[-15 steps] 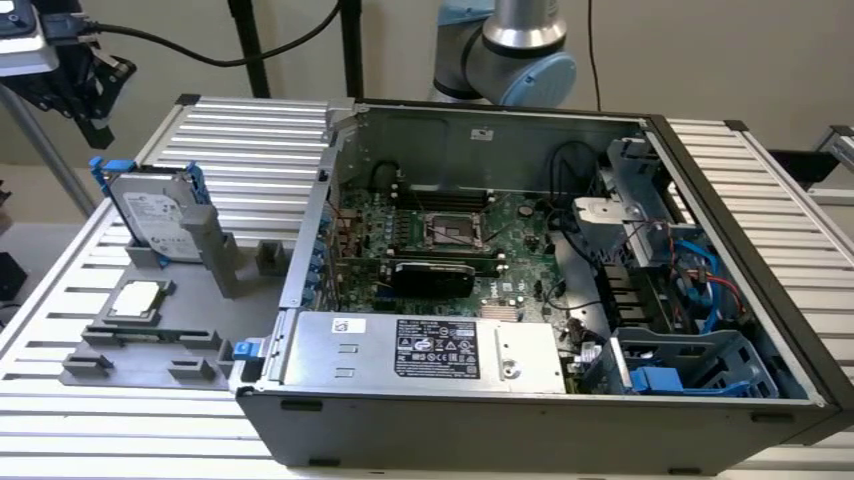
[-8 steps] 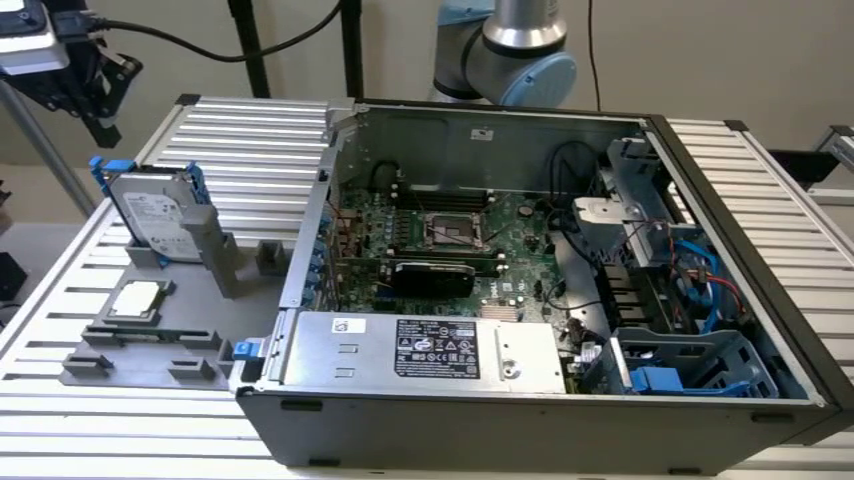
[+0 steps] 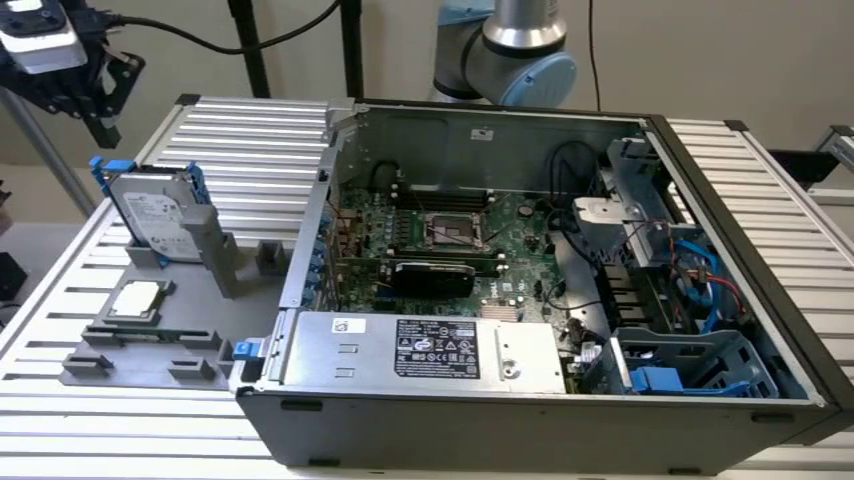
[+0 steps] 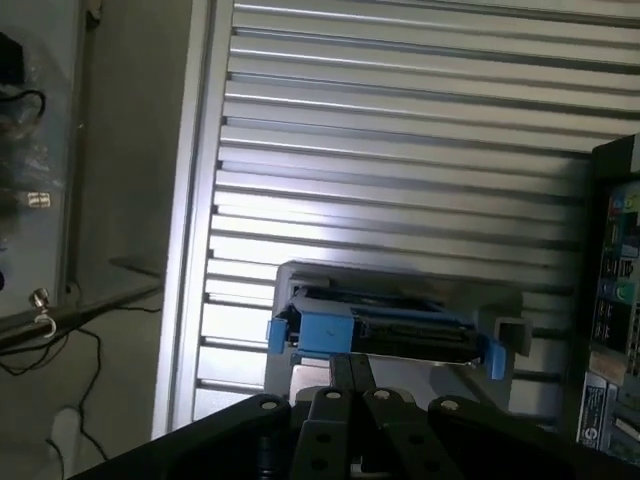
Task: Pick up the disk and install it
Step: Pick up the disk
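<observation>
blue-edged disk (image 3: 150,215) clear of gripper (image 3: 103,128)

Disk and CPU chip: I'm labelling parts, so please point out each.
disk (image 3: 148,214): exterior view, on its white label.
CPU chip (image 3: 138,299): exterior view, middle of its silver top.

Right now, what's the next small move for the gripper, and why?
Probably a short descent toward the disk. The gripper hangs above it, clear of it, while the disk stands upright in its grey holder, untouched, with its blue bracket edge facing the wrist camera.
</observation>
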